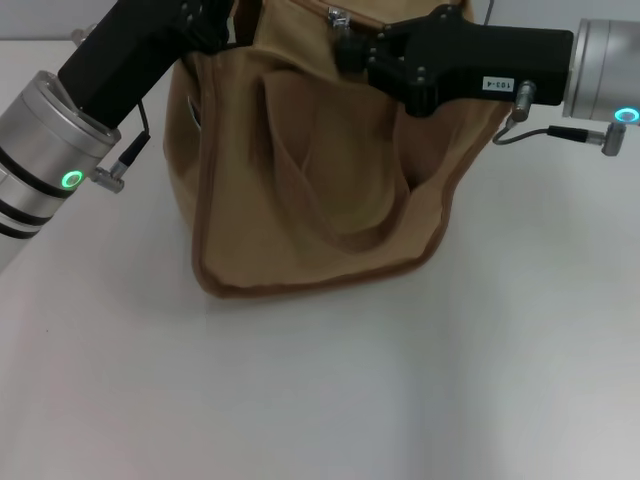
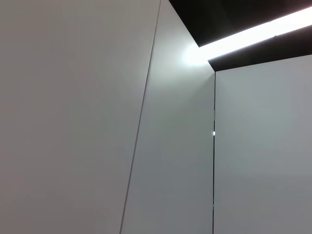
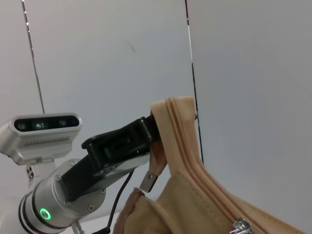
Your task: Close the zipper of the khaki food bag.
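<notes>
The khaki food bag point(image 1: 320, 170) stands at the table's far middle, with a looped handle facing me. My left gripper point(image 3: 148, 130) is shut on the bag's left top end and holds it up. A strap's metal tip point(image 3: 148, 181) hangs below that end. The zipper point(image 3: 195, 168) runs along the top, and its teeth look joined from the left end to the silver pull tab point(image 1: 337, 15). The tab also shows in the right wrist view point(image 3: 240, 225). My right gripper point(image 1: 348, 45) reaches in from the right and is shut at the pull tab. The left wrist view shows only wall and ceiling.
The bag rests on a white table point(image 1: 320, 390), which extends in front of it and to both sides. Cables hang from both wrists, the left one point(image 1: 135, 145) and the right one point(image 1: 530, 130). Grey wall panels point(image 3: 243, 73) stand behind.
</notes>
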Controlling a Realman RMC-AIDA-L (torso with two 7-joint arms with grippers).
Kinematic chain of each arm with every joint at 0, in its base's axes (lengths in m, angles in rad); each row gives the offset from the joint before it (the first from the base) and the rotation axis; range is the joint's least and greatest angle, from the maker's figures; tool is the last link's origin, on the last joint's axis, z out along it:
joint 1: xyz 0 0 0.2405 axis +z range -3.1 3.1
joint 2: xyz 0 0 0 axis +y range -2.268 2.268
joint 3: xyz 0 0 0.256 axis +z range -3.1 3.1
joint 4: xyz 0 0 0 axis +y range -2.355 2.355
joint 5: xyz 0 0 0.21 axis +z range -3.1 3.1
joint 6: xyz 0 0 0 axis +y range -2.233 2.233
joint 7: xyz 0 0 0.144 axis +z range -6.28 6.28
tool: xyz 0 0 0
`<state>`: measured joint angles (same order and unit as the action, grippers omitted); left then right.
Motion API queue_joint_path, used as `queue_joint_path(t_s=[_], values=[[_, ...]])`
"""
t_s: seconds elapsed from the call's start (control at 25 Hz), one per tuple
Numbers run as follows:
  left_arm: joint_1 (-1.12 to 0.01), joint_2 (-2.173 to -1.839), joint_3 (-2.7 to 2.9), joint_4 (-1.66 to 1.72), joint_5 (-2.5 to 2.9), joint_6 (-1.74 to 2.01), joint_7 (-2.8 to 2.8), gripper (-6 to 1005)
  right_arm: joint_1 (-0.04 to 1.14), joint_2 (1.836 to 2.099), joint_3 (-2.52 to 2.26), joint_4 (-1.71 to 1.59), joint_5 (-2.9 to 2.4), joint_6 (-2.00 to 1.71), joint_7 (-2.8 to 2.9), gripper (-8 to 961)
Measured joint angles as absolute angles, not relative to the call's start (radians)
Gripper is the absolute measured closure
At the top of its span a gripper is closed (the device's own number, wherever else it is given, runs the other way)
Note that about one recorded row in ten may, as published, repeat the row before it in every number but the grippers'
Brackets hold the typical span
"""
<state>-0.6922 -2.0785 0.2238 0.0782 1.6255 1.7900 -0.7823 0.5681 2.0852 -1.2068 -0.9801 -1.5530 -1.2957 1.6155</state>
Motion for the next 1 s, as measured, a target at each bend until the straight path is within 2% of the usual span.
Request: queue_joint_path(t_s=[1.0], values=[[-0.583,-2.072,0.111,0.083,1.62,1.707,-0.784,841,0.435,2.083,-1.197,-1.015,-1.544,-1.353,1.623,949]])
